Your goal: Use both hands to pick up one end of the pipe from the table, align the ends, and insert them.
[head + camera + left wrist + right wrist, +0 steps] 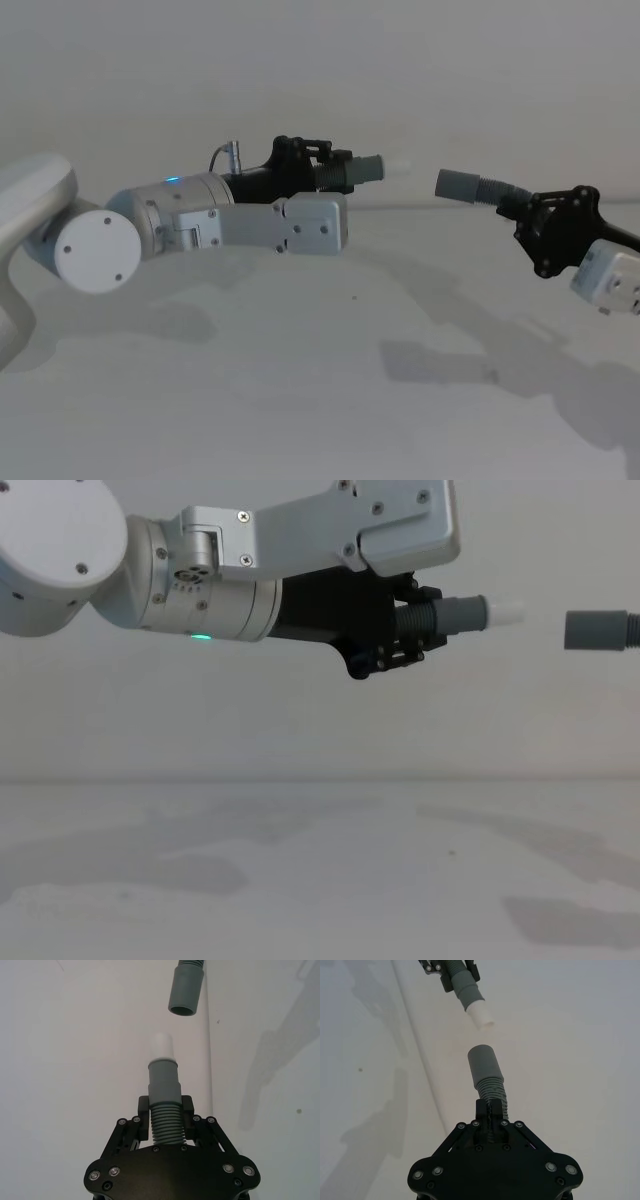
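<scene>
Closing the gap well, judging by the head view, means lowering the left gripper [335,168] slightly so its white tip [398,166] faces the right gripper [525,208]'s grey collar [460,185], both above the table [300,400]. Each wrist view shows jaws clamped on ribbed hose: smooth narrow tip [162,1046], hollow round collar [484,1062].
</scene>
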